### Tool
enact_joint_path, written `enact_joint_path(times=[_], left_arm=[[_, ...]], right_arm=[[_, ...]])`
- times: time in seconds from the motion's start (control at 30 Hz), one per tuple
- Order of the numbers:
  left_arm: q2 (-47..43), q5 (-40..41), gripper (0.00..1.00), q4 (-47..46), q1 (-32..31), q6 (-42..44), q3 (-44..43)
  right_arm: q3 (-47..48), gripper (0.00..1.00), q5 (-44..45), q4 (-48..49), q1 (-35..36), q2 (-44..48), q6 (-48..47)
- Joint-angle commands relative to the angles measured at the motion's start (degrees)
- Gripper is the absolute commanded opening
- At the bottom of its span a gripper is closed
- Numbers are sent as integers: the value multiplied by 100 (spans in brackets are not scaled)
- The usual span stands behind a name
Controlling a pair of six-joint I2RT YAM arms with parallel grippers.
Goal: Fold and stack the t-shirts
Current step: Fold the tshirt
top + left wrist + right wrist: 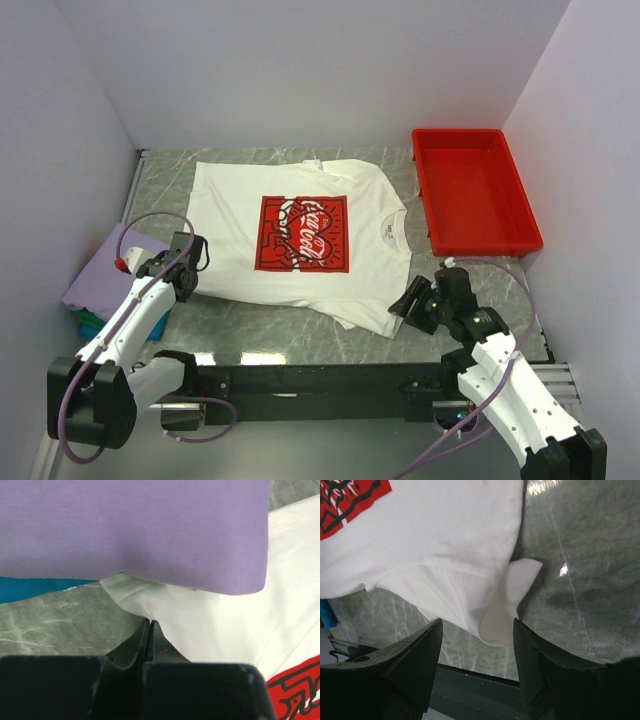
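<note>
Marbled green worktop [300, 325] between white walls. At 8 o'clock sits the folded stack, lavender t-shirt [110, 270] uppermost. Left gripper [150, 624] is closed, jaws together and apparently pinching the edge of the white t-shirt [230, 210] beside that stack; the shirt lies flat at centre. Right gripper [477, 630], at 5 o'clock, has its jaws apart astride the near corner. Seat it fully on cloth first, then raise both corners evenly. Red tray [520, 240] stands at 2 o'clock.

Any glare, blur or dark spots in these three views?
Top external: sharp, even light, two glare patches on the table near the front edge. Left wrist: lavender shirt close and soft, shadow under its edge. Right wrist: small specular spots on the table, right gripper dark with little detail, white shirt in focus.
</note>
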State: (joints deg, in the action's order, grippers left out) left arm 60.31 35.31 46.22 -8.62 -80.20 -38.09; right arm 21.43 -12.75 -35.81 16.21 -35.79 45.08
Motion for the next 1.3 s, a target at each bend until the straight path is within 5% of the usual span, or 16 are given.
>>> enact_joint_path(times=[0.0, 0.63, 0.8, 1.03, 1.27], left_arm=[[-169, -6, 1, -314, -8, 294, 73], [-345, -297, 1, -737, -8, 594, 346], [-310, -305, 1, -746, -8, 567, 372], [-266, -191, 1, -693, -8, 594, 205], [453, -130, 1, -711, -8, 603, -409]], right_arm=[[-261, 64, -183, -102, -12, 344, 124], [-1009, 52, -34, 883, 866, 767, 695], [-1010, 35, 150, 953, 955, 609, 722], [-116, 0, 729, 409, 946, 573, 511], [1134, 0, 1082, 197, 701, -233, 81]])
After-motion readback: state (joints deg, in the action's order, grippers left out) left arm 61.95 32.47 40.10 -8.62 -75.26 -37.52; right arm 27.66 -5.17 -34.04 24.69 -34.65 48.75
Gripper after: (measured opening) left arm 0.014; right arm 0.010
